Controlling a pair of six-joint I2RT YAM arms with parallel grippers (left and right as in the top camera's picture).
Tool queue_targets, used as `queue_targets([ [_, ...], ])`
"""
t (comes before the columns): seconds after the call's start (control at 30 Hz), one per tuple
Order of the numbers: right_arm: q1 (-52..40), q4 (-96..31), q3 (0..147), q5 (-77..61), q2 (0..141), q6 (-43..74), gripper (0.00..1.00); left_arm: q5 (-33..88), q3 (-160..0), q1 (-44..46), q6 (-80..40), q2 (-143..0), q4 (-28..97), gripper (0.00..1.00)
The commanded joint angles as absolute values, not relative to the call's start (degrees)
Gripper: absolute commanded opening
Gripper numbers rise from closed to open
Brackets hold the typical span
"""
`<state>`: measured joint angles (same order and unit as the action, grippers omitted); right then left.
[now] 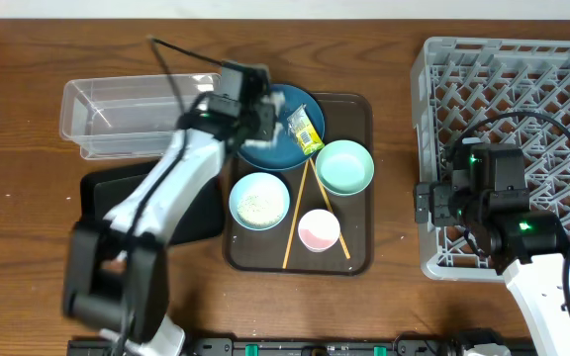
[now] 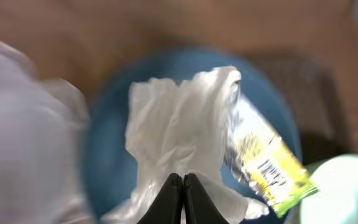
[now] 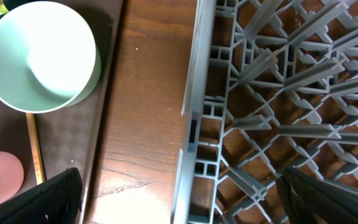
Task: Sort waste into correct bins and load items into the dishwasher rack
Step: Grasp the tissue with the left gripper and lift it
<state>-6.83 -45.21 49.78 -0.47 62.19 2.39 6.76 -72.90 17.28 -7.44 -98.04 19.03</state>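
My left gripper hangs over the large dark blue bowl on the brown tray. In the left wrist view its fingers are shut on the crumpled white tissue above the bowl. The yellow-green wrapper lies in the bowl beside it. The light blue bowl holds rice grains. The mint-green bowl, the pink cup and two chopsticks are on the tray. My right gripper is open and empty over the left edge of the grey rack.
The clear tub stands at the back left, with the black tray in front of it, partly under my left arm. The brown serving tray lies between them and the rack. In the right wrist view the mint bowl sits left of the rack wall.
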Motion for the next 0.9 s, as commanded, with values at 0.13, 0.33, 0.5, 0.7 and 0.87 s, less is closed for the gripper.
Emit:
queue_targets([
  [0.13,-7.90,-45.28,51.00,-0.71,61.89,2.98,0.99,1.06,-73.87,11.73,-7.33,-92.71,16.49,0.06],
  [0.33,-7.90,-45.36,51.00,-0.71,61.89,2.98,0.99,-0.75,-73.84,5.74,-7.33,-92.62,13.74,0.06],
  [0.5,-7.90,-45.23,51.00,-0.71,61.89,2.98,0.99,-0.64,-73.84,3.64,-7.33,-92.79,13.67,0.45],
  [0.7,-7.90,-45.30,51.00,-0.71,61.89,2.98,0.99,7.84,-73.60,5.32,-9.26,-92.84,15.38,0.59],
  [0.87,-7.90,-45.28,51.00,-0.71,61.89,2.98,0.99,10.13,-72.79,9.78,-14.59,-94.26,17.28,0.65],
])
